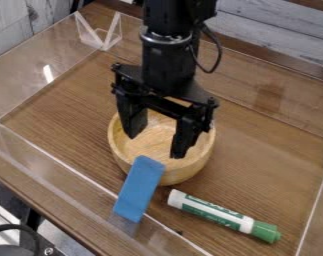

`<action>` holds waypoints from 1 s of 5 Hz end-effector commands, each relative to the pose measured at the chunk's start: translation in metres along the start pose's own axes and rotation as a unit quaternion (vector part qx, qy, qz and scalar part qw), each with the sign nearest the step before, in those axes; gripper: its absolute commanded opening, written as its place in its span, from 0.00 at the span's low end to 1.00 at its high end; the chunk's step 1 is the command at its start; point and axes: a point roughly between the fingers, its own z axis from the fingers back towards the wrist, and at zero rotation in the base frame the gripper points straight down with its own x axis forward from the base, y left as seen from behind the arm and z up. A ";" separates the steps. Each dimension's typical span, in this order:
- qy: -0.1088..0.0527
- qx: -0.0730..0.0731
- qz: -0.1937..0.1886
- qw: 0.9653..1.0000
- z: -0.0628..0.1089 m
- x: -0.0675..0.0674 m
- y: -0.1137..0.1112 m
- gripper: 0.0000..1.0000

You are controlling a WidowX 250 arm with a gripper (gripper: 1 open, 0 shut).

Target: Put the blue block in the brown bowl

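The blue block is propped up at a slant just in front of the brown bowl, one end close to the bowl's near rim. My gripper hangs over the bowl with its black fingers spread wide, open, nothing between them. One fingertip sits over the bowl's left side, the other over its inside, short of the right rim. The arm's black body hides much of the bowl's inside.
A white marker with a green cap lies to the right of the block near the front edge. Clear acrylic walls surround the wooden table. A small clear stand sits at the back left.
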 end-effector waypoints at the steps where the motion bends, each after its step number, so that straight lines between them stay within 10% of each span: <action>1: -0.023 0.000 -0.005 1.000 0.005 -0.001 -0.002 1.00; 5: -0.015 0.002 -0.014 1.000 -0.013 -0.008 -0.003 1.00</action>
